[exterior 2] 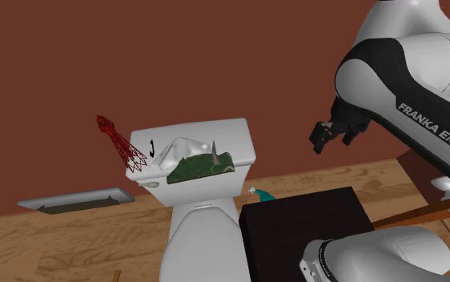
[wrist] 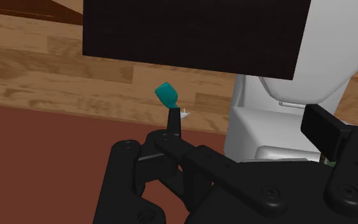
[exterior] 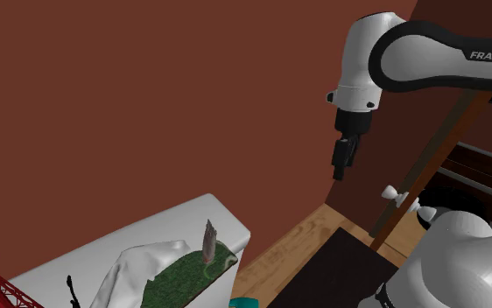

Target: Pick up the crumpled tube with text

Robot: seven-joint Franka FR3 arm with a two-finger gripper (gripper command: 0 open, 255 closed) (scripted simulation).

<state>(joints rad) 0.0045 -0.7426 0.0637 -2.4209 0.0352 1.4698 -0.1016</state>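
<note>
Hand point(exterior: 342, 164) high in air, in front of red-brown wall point(exterior: 130, 105). Fingers wide apart, nothing between them. Teal spray bottle point(exterior 2: 262, 194) lies on wood floor point(exterior 2: 71, 240), between white toilet point(exterior 2: 203, 228) and dark stand point(exterior 2: 307, 224), near both. Hand well apart from spray bottle, far above it. Wrist view: spray bottle seen just beyond one fingertip point(wrist: 172, 121).
</note>
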